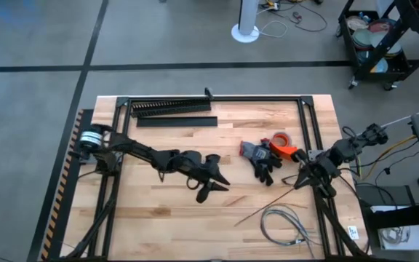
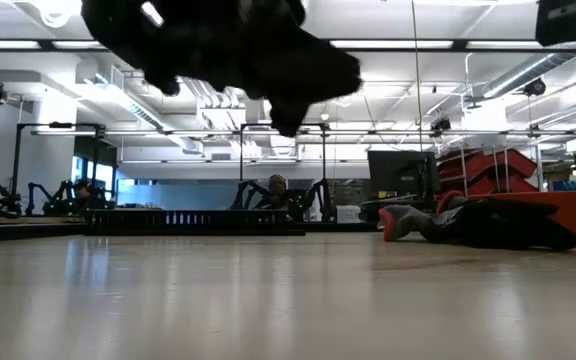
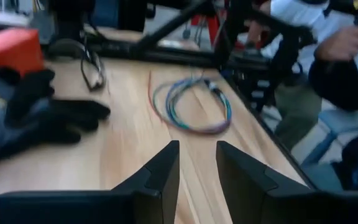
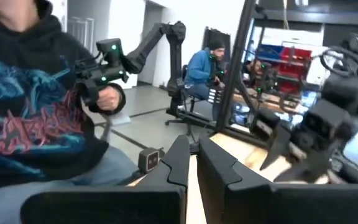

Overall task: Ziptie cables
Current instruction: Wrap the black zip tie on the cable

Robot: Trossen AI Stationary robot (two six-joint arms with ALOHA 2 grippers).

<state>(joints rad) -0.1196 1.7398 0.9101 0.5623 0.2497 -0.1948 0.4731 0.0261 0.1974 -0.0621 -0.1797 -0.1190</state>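
Observation:
The cables (image 1: 286, 222) lie in a loose pale loop on the table near its front right; the left wrist view shows them as a coloured loop (image 3: 191, 106). One ziptie (image 1: 264, 207), a thin dark strip, is held in my right gripper, slanting over the wood toward the cables. My left gripper (image 1: 212, 180) hovers open over the table's middle, pointing right toward the cables (image 3: 197, 163). My right gripper (image 1: 299, 180) is at the right, pointing left, its fingers only a narrow gap apart (image 4: 194, 149), with the ziptie held between them.
Dark gloves (image 1: 262, 160) and an orange tape roll (image 1: 282, 142) lie between the two grippers. The black comb-toothed duct (image 1: 172, 108) and a flat black bar (image 1: 177, 121) lie at the far edge. A black frame (image 1: 305, 124) borders the table. People sit beside the table (image 4: 36, 112).

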